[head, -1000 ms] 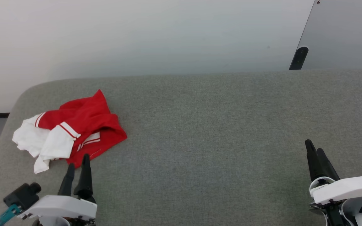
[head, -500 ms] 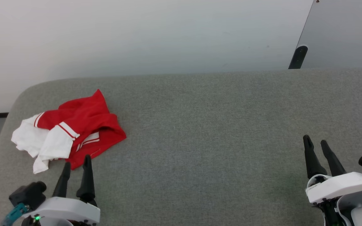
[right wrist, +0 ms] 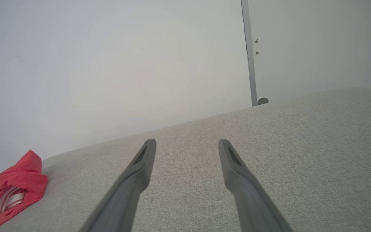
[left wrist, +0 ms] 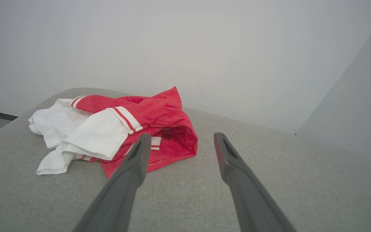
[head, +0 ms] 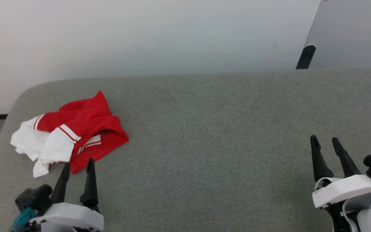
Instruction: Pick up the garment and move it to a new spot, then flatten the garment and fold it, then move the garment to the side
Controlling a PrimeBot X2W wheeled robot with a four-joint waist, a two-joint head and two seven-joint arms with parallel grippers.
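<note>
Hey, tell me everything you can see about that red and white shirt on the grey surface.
The garment is a small red shirt of soft-looking fabric with white sleeve panels and red-and-white striped trim. It lies crumpled in a loose heap, not folded, with the white sleeves bunched to the robot's left and one red corner peaking toward the wall. It rests on the grey surface near its rounded left corner. The open left gripper is close to it; contact cannot be told.

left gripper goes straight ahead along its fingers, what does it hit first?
Can't be told, whether the garment or something beyond it: the open left gripper has its fingertips just short of the garment's near red edge. In the left wrist view one finger lines up past the cloth's side, over the grey surface; height and tilt are unclear.
</note>
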